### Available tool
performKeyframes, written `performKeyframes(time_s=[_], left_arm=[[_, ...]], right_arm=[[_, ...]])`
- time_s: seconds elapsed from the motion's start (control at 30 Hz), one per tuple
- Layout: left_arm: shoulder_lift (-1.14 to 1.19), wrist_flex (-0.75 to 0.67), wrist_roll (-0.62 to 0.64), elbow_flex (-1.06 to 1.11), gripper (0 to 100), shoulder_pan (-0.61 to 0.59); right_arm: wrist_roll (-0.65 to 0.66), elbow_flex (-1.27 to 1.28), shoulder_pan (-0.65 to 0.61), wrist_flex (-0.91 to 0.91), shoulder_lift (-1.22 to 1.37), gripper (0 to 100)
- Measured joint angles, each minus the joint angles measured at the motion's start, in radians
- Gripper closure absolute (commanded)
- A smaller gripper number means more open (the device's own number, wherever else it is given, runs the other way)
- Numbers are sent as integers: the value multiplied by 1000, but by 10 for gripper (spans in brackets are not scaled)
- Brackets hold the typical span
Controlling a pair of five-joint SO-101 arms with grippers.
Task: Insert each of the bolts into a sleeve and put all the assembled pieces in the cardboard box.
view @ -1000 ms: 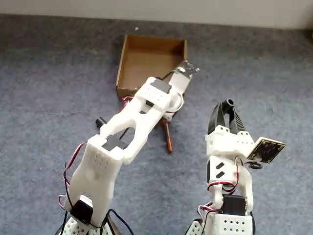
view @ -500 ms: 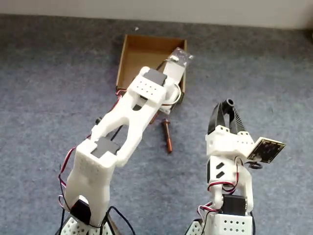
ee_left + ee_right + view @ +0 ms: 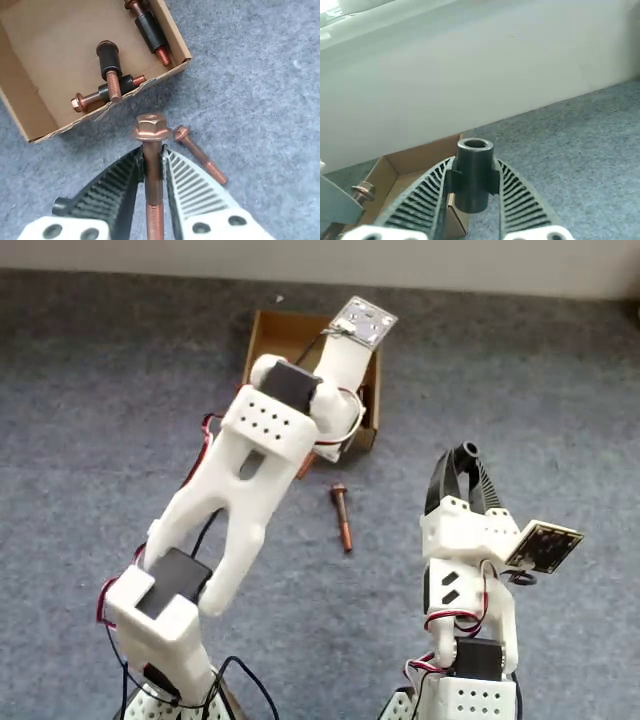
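Left hand (image 3: 152, 152) clenched on bolt (image 3: 151, 129) shank, head clear, just outside box (image 3: 50, 45). Right hand (image 3: 474, 167) grasping sleeve (image 3: 474, 182) mid-body. Both look stiff, light and probably slick, so grip shank, not threads. Spare bolt (image 3: 200, 152) on worktop (image 3: 260, 75).

We see a mottled grey-blue carpeted counter (image 3: 120, 390) under a plain brown cardboard box (image 3: 50, 45). The copper bolt with a hex flange head (image 3: 152, 180), held by the left arm's fingers (image 3: 117, 187), gleams orange-brown, and the loose copper bolt (image 3: 200, 155) on the counter matches it. Those fingers are black with a ribbed pattern. The right arm's fingers (image 3: 520, 197) look the same, around a matte black cylindrical sleeve (image 3: 472, 175). In the box, three copper bolts wear black sleeves (image 3: 109, 62). The white plastic arm bodies (image 3: 250, 465) carry red and black wires (image 3: 207, 430).
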Motion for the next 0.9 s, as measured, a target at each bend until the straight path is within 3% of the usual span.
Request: performKeyframes(time_s=[0.2, 0.37, 0.9], left_arm=[[-161, 83, 0, 21, 995, -2], [-342, 78, 0, 206, 995, -2], [-1181, -394, 0, 1056, 995, -2]], right_arm=[[0, 0, 0, 0, 0, 993], [0, 0, 0, 0, 0, 993], [0, 0, -44, 0, 0, 993]])
